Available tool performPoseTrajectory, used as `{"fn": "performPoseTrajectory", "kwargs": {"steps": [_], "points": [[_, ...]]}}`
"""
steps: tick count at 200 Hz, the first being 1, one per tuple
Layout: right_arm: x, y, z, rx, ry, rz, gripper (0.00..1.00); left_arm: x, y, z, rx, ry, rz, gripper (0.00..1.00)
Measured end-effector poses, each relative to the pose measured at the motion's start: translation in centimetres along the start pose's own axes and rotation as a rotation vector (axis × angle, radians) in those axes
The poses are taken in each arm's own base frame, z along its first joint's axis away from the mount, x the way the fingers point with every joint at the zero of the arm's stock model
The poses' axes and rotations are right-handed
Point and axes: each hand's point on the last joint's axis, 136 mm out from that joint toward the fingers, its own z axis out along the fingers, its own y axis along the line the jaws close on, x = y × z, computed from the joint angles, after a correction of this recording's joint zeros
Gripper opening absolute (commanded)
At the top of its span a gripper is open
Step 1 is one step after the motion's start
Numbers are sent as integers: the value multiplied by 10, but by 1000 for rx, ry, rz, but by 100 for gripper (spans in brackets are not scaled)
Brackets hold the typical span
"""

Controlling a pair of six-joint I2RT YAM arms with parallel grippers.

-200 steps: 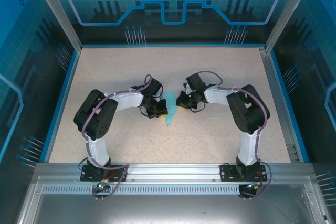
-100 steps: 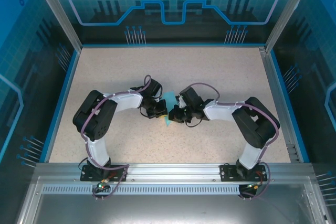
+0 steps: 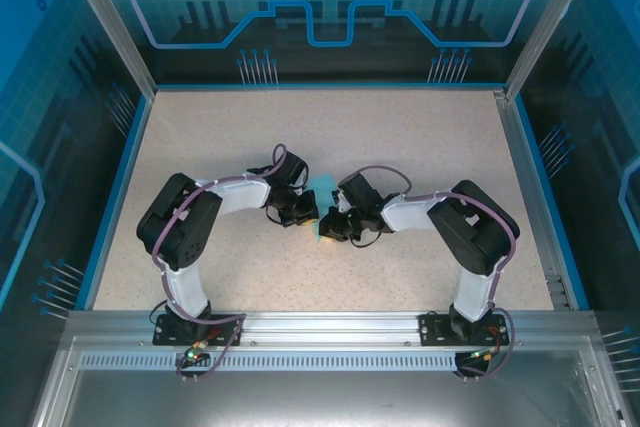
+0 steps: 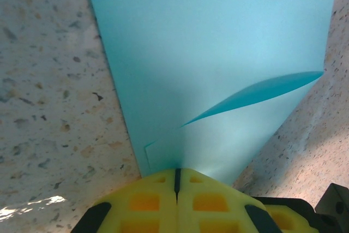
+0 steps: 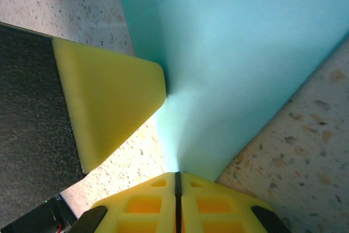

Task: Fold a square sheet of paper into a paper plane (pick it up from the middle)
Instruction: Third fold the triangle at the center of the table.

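Speckled beige table (image 3: 200, 147) inside a blue-trimmed enclosure with cyan printed panels (image 3: 330, 7). From the top we see both arms bent inward and meeting mid-table, with the cyan paper sheet (image 3: 321, 190) sandwiched between the two grippers and mostly covered by them. Left gripper (image 3: 306, 217) sits on the paper's left side, right gripper (image 3: 332, 229) on its right and slightly nearer to the bases. In the left wrist view the paper (image 4: 218, 42) fans out from the yellow fingertips (image 4: 152, 189) and narrows toward them. It's already partly folded: one flap (image 4: 256, 94) bulges up off the layer below. Left gripper (image 4: 176, 181) has its fingers pressed together with only a thin seam between them, and the paper's narrow end runs right into the tips, so we read it as pinched. The right wrist view shows the same: right gripper (image 5: 177, 186) is closed to a seam and the paper (image 5: 245, 53) rises from its tips. One yellow pad of the left gripper (image 5: 109, 107) comes in from the left, its tip touching the paper's edge.
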Motion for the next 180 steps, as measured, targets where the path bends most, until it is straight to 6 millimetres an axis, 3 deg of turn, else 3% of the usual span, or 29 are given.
{"fn": "performPoseTrajectory", "kwargs": {"steps": [180], "points": [[15, 9, 4, 12, 54, -55, 9, 0, 0, 0, -1, -1, 0, 0]]}}
